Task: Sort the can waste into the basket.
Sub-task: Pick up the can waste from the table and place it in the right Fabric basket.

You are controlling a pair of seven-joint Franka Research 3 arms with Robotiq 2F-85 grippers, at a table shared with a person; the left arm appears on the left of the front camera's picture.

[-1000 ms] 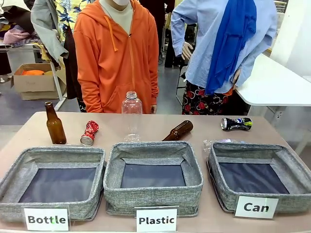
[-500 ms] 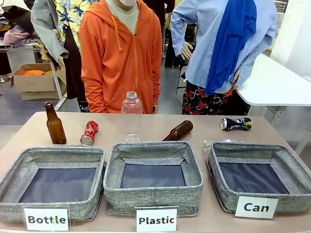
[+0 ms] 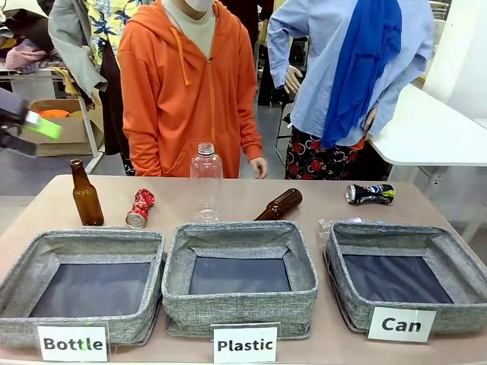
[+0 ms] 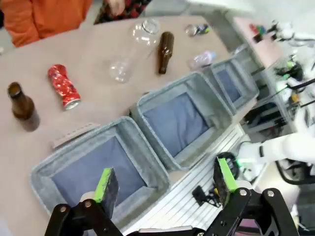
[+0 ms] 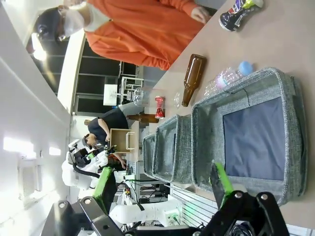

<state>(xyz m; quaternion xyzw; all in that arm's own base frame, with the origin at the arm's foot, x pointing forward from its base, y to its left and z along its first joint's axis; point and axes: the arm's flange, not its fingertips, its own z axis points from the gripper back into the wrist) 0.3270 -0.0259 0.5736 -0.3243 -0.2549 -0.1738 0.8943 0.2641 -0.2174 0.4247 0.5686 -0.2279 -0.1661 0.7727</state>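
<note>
Nothing is sorted yet: the red can (image 3: 140, 208) at left-centre and the dark can (image 3: 370, 194) at upper right lie outside the lower-right basket (image 3: 456, 318), while the left gripper (image 4: 165, 179) and right gripper (image 5: 162, 182) gape wide, empty.

Three grey fabric baskets are lined up along the near edge of a table (image 3: 319, 196): the Bottle basket (image 3: 84, 240), the Plastic basket (image 3: 237, 230) and the Can basket (image 3: 403, 234). Behind them are set an upright brown bottle (image 3: 85, 194), a crushed red can (image 3: 140, 207), a clear bottle (image 3: 206, 181), a tipped brown bottle (image 3: 278, 204) and a dark can (image 3: 370, 194). A person (image 3: 190, 84) is seen opposite. The left gripper (image 3: 27, 133) is seen at the left edge, fingers parted.
</note>
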